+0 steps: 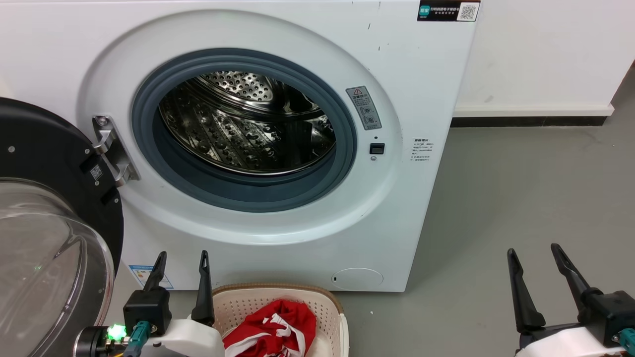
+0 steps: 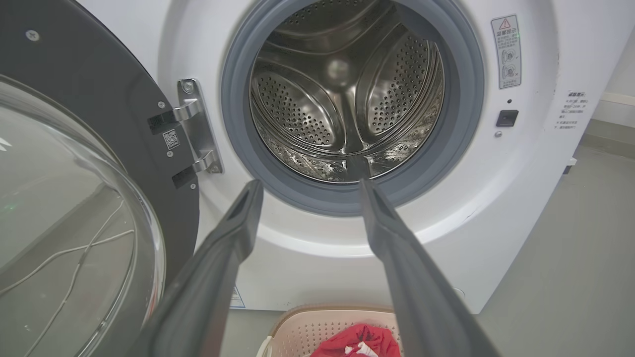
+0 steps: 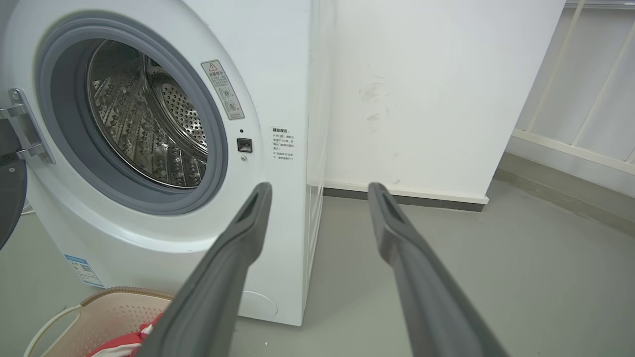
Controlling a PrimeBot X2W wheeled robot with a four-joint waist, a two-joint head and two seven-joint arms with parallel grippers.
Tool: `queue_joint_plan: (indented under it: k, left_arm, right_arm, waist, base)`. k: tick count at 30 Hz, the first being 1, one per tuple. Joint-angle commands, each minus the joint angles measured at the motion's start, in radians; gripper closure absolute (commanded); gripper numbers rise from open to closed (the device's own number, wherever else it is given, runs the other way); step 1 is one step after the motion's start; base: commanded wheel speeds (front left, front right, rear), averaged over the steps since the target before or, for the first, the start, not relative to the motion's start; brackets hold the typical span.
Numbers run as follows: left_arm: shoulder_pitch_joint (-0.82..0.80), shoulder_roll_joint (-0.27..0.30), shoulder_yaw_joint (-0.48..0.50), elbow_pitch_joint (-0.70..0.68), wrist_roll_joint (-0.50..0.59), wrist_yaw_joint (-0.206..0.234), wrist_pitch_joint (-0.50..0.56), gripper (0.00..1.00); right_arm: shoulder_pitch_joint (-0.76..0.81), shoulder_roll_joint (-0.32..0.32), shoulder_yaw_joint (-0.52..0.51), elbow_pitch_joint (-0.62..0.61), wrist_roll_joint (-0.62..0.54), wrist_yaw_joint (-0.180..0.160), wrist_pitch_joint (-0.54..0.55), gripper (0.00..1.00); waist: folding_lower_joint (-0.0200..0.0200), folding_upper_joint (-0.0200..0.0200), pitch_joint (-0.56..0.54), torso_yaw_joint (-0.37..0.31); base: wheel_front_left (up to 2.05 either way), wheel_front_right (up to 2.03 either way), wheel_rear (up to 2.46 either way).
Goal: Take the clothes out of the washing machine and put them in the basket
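The front-loading washing machine point(image 1: 426, 198) is seen with its glass door point(image 1: 54, 233) swung wide to nine o'clock, so that the mouth is left free for reaching in. No fabric is seen in the perforated steel drum point(image 1: 248, 124), though its lowest front part is hidden behind the grey rubber seal point(image 1: 347, 148). The cream laundry basket point(image 1: 333, 310) is set on the grey floor point(image 1: 521, 188) at six o'clock of the drum mouth, close against the machine's foot, presumably so that a garment need only be drawn out and lowered. The red clothes point(image 1: 278, 327), white trim showing on one, are seen bunched inside it. The left gripper point(image 1: 182, 255) is held at nine o'clock of the basket, just beside its rim, its fingers spread with nothing between them. The right gripper point(image 1: 533, 249) is held well apart at three o'clock, over the floor, fingers likewise spread and empty. The unloading is judged done or nearly so; a check of the drum's hidden bottom may be called for.
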Motion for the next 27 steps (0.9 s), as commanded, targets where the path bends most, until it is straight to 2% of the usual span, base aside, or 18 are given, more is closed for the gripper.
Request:
queue_joint_plan:
  k: [1, 19, 20, 23, 27]
  left_arm:
    - [-0.009, 0.002, 0.001, 0.003, -0.002, 0.006, -0.004, 0.0]
    - [-0.012, 0.015, 0.001, -0.005, -0.014, 0.016, -0.009, 0.0]
    - [-0.009, 0.01, 0.0, -0.003, -0.011, 0.013, -0.004, 1.0]
    - [0.01, 0.0, -0.006, 0.023, -0.011, 0.013, -0.001, 1.0]
    - [0.008, -0.008, 0.007, 0.02, -0.093, 0.0, 0.009, 1.0]
  right_arm:
    - [0.012, 0.0, 0.002, 0.001, 0.003, -0.001, 0.001, 0.0]
    - [0.006, 0.0, 0.004, 0.002, 0.018, -0.001, -0.003, 0.0]
    - [0.001, 0.0, 0.004, 0.001, 0.011, 0.0, -0.001, 1.0]
    - [0.005, 0.001, 0.006, 0.03, 0.01, 0.0, 0.0, 1.0]
    - [-0.002, -0.003, 0.011, 0.043, 0.104, 0.0, -0.003, 1.0]
  waist:
    - [0.0, 0.0, 0.001, -0.002]
    - [0.0, 0.0, 0.01, -0.003]
    - [0.0, 0.0, 0.01, -0.003]
    - [0.0, 0.0, 0.01, -0.003]
    - [0.0, 0.0, 0.012, -0.003]
  base:
    - [0.0, 0.0, 0.0]
    - [0.0, 0.0, 0.0]
    - [0.0, 0.0, 0.0]
    - [0.0, 0.0, 0.0]
    - [0.0, 0.0, 0.0]
